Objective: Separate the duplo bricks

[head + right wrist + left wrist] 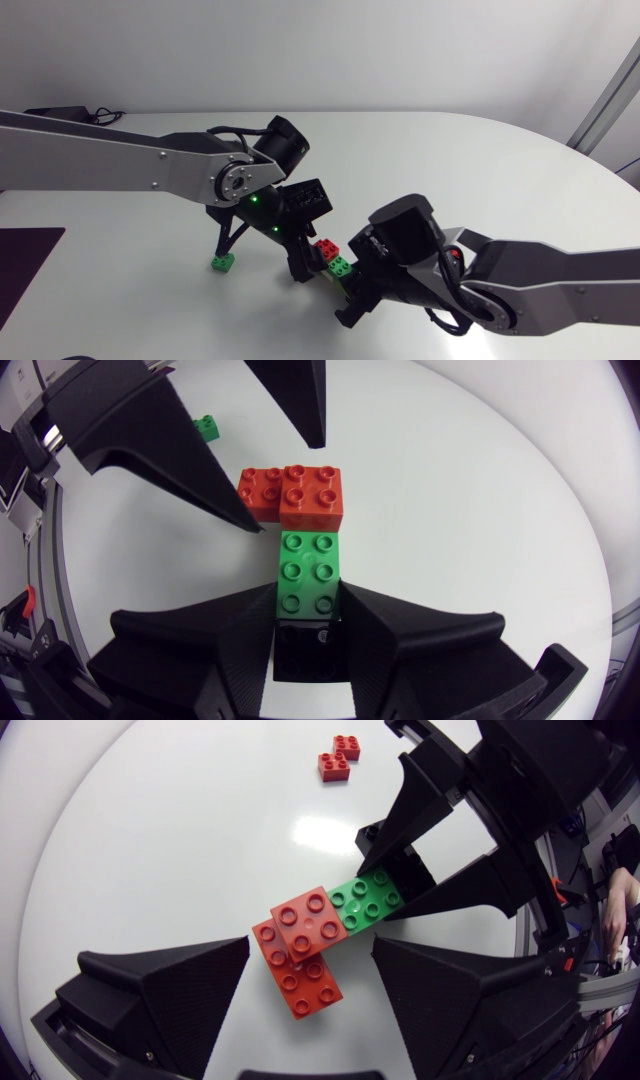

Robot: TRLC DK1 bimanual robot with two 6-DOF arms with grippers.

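Step in hand: gripping both ends before the pull-apart. In the head view the joined bricks [330, 258] are found at 3 o'clock of a stray brick [223, 262]. The green brick [308, 572] is clamped between the narrowly set fingers of the right gripper [308, 596]. The left gripper [310, 950] is held wide open astride the red bricks [300, 945]; no contact is seen. Next, as judged: left closure on red, then an opposed pull.

Bright, even light from above; white counter [450, 170] w/ soft, faint shadows, mild sheen. Wrist views: heavy fisheye bend twd edges, centre sharp; matte black left hand [310, 955] dark, little detail.
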